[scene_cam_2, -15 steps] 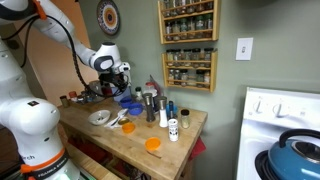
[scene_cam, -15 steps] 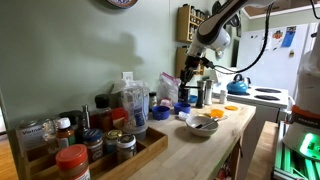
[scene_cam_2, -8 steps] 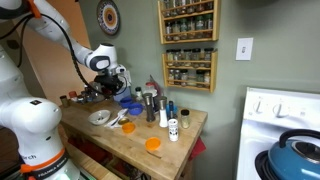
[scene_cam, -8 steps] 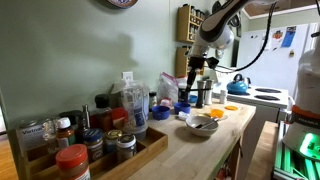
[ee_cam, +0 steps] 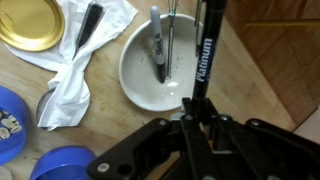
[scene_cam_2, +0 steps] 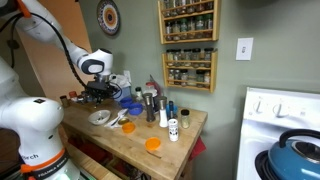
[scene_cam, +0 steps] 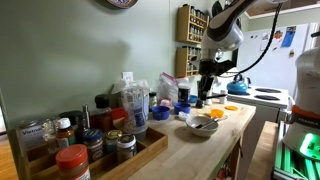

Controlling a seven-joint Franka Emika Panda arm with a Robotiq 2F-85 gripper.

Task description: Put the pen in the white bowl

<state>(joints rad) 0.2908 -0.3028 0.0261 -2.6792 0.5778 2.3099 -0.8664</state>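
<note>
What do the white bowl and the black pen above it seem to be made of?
The white bowl: probably glazed ceramic, going by its smooth surface and soft sheen. The black pen: likely plastic, with a glossy dark barrel and printed pale lettering.

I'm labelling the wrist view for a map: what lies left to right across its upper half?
From the left: gold lid → crumpled white cloth → white bowl → black pen, held by the tool over the bowl's right rim.
</note>
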